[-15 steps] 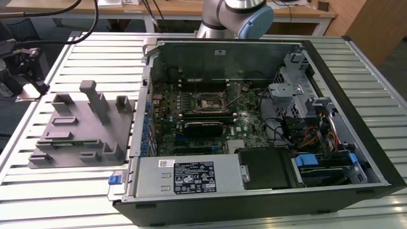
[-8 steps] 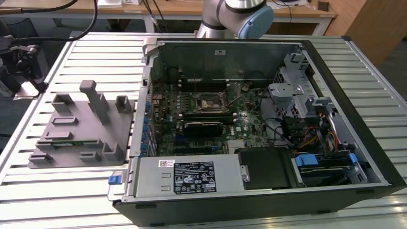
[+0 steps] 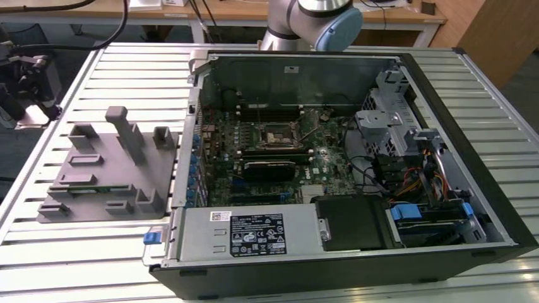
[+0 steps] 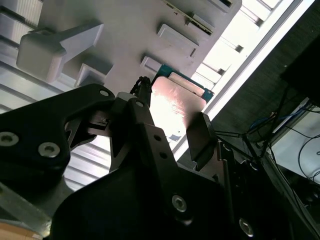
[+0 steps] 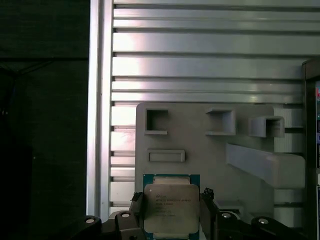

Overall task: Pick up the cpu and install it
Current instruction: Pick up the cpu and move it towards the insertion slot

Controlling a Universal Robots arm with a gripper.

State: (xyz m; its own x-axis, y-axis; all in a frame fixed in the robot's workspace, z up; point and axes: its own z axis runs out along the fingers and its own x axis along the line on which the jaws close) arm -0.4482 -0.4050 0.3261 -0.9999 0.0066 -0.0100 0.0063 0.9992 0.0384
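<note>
The black two-fingered pincer (image 5: 171,216) is clamped on the small square silvery-topped cpu (image 5: 170,207), with a finger against each opposite edge. Beyond the pincer the grey plastic fixture tray (image 5: 200,150) lies on the ribbed aluminium worktop (image 5: 200,65), with dark floor (image 5: 45,125) past its edge.

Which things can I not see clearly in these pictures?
1. The cpu: first wrist view, one edge cut off by the frame; second wrist view, part hidden behind the gripper.
2. The motherboard socket: exterior view, too small to tell whether it is open.
</note>
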